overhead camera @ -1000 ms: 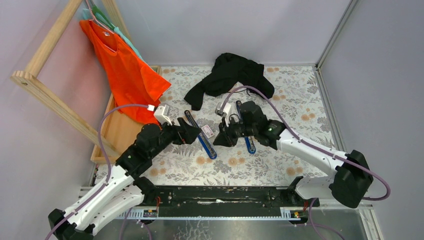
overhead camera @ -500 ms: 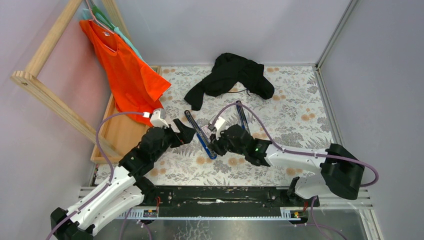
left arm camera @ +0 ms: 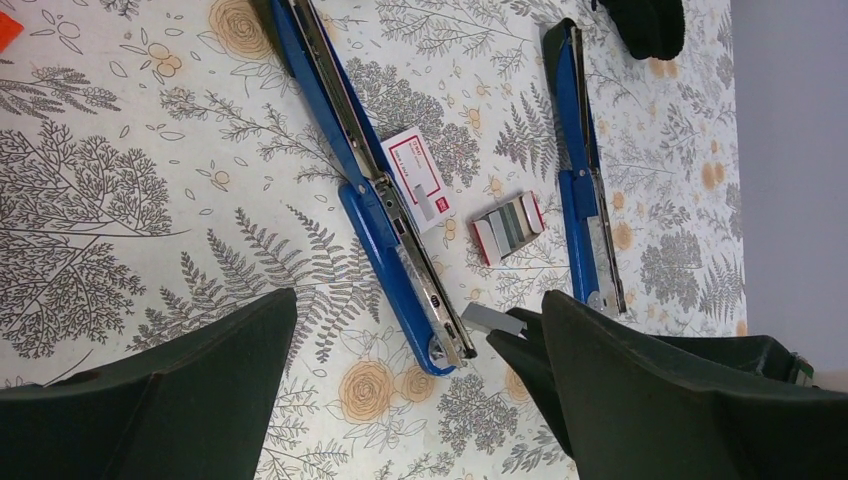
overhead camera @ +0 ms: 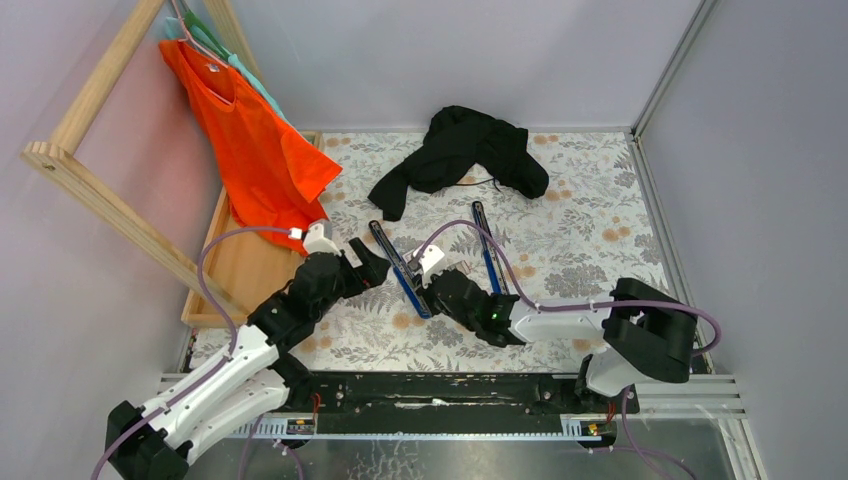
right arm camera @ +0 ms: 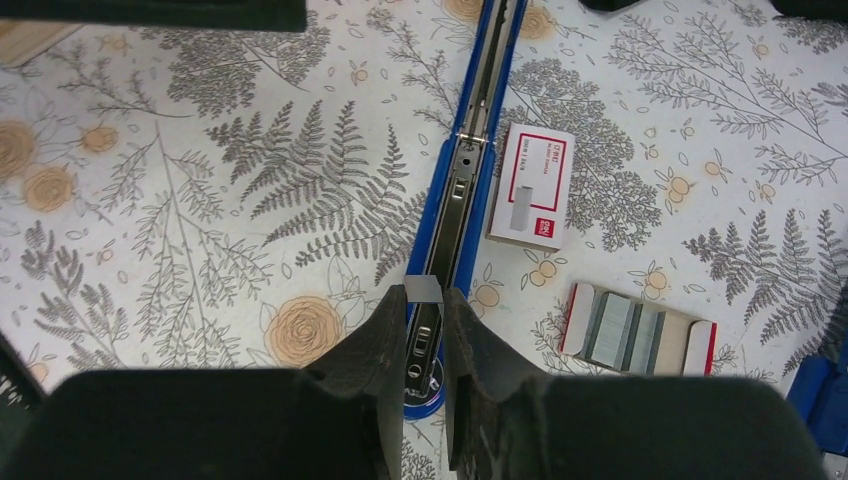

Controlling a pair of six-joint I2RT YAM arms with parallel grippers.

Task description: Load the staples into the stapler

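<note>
The right pincer [right arm camera: 424, 300] gripped a staple strip [right arm camera: 424, 289] over the open blue stapler [right arm camera: 470, 170]; the left pincer [left arm camera: 418, 300] hung released, wide apart.

Glossy blue open stapler [right arm camera: 462, 200] with shiny metal rail; matt white-and-red cardboard box [right arm camera: 532, 186]; grey metallic staple strips [right arm camera: 622, 328]; matt floral-print counter [right arm camera: 150, 200].

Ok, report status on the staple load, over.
Left hand open, holding nothing. Right hand shut on a staple strip, above the open stapler. Box and tray beside it. Nothing blocking.
</note>
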